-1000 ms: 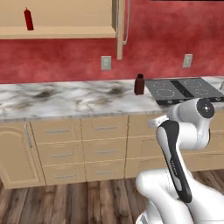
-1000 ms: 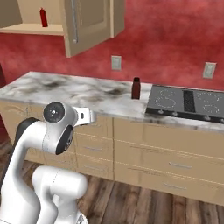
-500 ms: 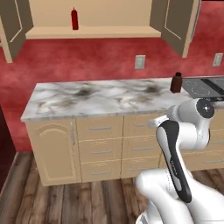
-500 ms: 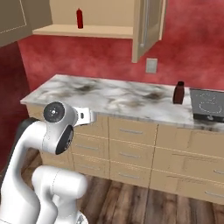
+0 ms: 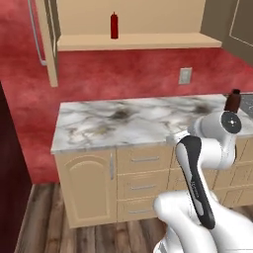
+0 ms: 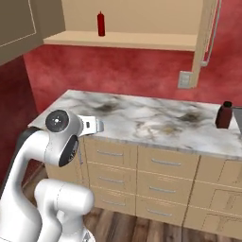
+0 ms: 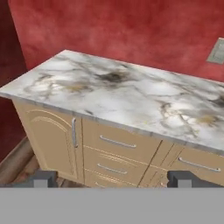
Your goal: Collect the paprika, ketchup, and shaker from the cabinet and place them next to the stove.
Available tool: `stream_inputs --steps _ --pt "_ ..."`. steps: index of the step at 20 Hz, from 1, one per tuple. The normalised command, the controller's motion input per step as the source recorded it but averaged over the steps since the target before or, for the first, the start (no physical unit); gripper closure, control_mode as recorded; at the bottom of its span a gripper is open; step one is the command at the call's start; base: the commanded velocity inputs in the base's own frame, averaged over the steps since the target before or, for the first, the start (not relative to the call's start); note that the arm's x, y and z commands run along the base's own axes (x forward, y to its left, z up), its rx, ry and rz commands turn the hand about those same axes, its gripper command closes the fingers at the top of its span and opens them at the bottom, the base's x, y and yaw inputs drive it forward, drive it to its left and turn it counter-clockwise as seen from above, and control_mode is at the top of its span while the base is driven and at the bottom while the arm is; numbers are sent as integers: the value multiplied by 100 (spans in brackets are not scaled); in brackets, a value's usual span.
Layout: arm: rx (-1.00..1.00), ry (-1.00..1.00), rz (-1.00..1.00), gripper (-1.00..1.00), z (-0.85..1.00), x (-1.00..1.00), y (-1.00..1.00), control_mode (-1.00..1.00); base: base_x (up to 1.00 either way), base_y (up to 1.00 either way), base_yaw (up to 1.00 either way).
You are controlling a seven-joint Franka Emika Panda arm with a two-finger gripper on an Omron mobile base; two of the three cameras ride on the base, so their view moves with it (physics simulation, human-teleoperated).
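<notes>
Left base view: ketchup [image 5: 114,25] upright on the shelf of the cabinet [image 5: 138,41], doors swung open to either side. Paprika [image 5: 232,101] down on the marble counter [image 5: 133,118] at the far right edge of the picture, well apart from the ketchup. White arm folded low in front of the drawers [image 5: 143,173].

Right base view: same red bottle [image 6: 100,24] on the cabinet shelf [image 6: 123,40], toward its left end. Dark jar [image 6: 224,115] standing on the counter [image 6: 151,120] at the right, below a grey wall socket [image 6: 185,79] — just beside a dark edge at the frame's border.

Hand view: gripper [image 7: 111,179] spread wide, nothing between the tips — pointed at the marble top [image 7: 131,98] and the drawer fronts [image 7: 118,151] under it.
</notes>
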Motion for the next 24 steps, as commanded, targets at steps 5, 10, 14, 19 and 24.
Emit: stream_inputs --steps 5,10,14,19,24 --pt "0 0 0 -100 0 0 0 100 80 42 -8" --pt "0 0 0 -100 0 0 0 100 78 8 -6" --pt "0 0 0 -100 0 0 0 100 58 -25 -5" --pt "0 0 0 -100 0 0 0 100 72 -12 -4" --pt "0 0 0 -100 0 0 0 100 97 0 0"
